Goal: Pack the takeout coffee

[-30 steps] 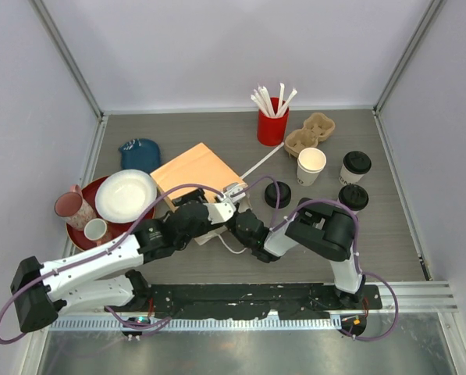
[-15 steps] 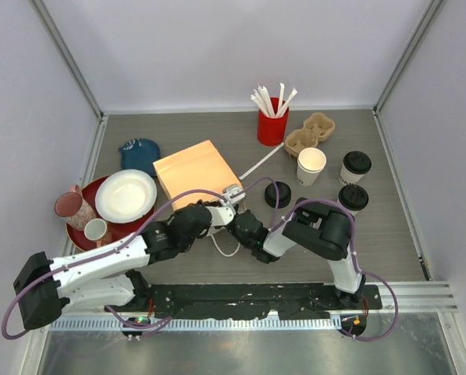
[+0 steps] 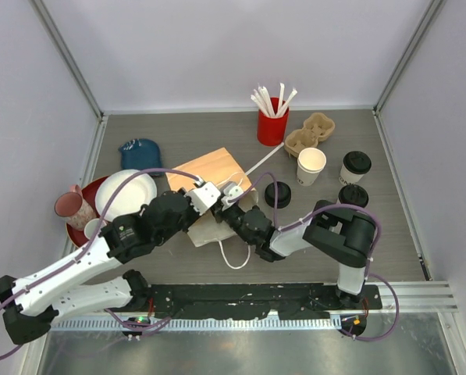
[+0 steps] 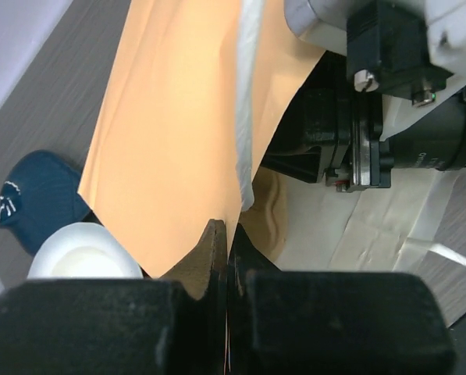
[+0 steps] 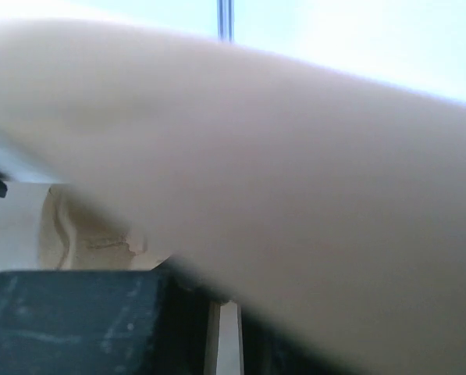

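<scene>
On the grey desk [image 3: 178,129], the left tool [image 4: 226,234] and the right tool [image 3: 233,197] each pinch the paper bag [image 3: 213,168] by its rim, jaws nearly closed.

Grey counter [image 3: 178,133] with wood-grain streaks. paper bag [image 3: 213,168] is orange-tan, paler cream on the flattened part, with a white handle loop. near takeout cup [image 3: 353,197] and far takeout cup [image 3: 356,167] are white with black lids. lidless cup [image 3: 311,166] is plain white. loose lids [image 3: 277,193] are black. straw holder [image 3: 271,129] is red, straws [image 3: 270,100] white. cup carrier [image 3: 311,133] is tan. cloth [image 3: 140,153] is dark blue with a small white mark. plate [image 3: 125,195] is white, tray [image 3: 90,190] red, mug [image 3: 69,205] pink. left claw [image 4: 226,234] is black. left arm [image 3: 69,273] and right arm [image 3: 343,234] are black and white, cables [image 3: 170,172] purple.
</scene>
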`<state>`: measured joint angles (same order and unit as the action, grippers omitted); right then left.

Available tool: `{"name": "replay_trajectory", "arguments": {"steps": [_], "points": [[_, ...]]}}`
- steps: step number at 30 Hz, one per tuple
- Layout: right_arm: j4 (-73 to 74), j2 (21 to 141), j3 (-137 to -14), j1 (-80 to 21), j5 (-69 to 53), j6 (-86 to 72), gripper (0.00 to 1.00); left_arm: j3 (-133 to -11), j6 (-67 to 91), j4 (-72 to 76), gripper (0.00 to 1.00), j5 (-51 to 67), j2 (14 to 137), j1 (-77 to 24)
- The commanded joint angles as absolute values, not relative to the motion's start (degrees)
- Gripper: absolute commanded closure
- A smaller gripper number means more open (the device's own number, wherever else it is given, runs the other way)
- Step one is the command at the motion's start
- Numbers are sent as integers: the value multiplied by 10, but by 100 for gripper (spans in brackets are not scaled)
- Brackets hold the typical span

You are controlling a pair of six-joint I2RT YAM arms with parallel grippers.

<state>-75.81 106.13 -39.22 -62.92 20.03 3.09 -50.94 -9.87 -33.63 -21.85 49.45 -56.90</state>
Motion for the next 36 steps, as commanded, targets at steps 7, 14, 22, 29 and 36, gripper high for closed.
{"name": "replay_trajectory", "arguments": {"steps": [7,14,22,29,36], "points": [[-872,1088,-429,-627,222,67,99,-591,52,-309,100,-82,483,-569],[-903,1074,-378,-633,207,83,99,-629,44,-294,100,-229,506,-549],[-777,1038,-372,-660,230,119,99,-638,3,-264,100,-237,526,-549],[-741,1045,-412,-654,239,123,99,-626,60,-279,100,-94,489,-550],[-688,1060,-462,-625,232,132,99,-670,69,-282,100,-65,491,-550]]}}
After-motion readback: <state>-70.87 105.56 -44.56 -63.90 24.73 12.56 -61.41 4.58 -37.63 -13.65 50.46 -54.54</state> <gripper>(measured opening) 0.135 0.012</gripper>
